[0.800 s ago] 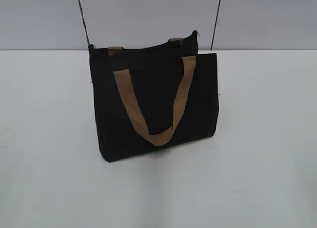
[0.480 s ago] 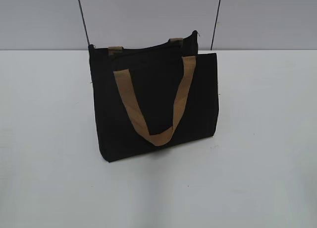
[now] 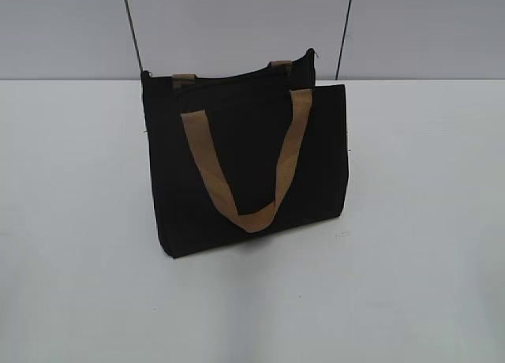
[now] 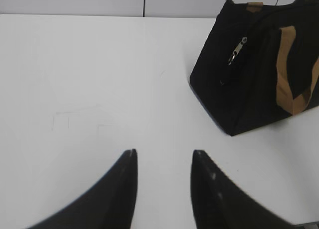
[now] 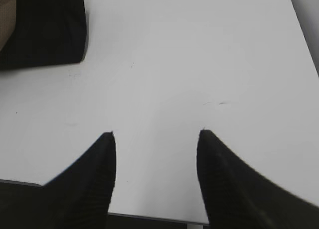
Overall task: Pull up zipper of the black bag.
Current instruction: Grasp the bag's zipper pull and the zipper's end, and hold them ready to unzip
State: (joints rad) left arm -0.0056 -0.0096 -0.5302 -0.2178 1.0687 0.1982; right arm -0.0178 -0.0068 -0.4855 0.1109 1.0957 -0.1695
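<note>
The black bag (image 3: 248, 166) stands upright at the middle of the white table, with a tan handle (image 3: 245, 166) hanging down its front. In the left wrist view the bag (image 4: 249, 89) is at the upper right, and the zipper's silver pull (image 4: 238, 50) hangs on its end panel. My left gripper (image 4: 163, 154) is open and empty over bare table, well short of the bag. In the right wrist view only a corner of the bag (image 5: 45, 30) shows at the upper left. My right gripper (image 5: 157, 135) is open and empty near the table's front edge. Neither gripper shows in the exterior view.
The white table (image 3: 410, 221) runs wide on both sides of the bag. A grey wall (image 3: 237, 24) with two dark vertical lines stands behind. The table's front edge (image 5: 154, 218) lies right under my right gripper.
</note>
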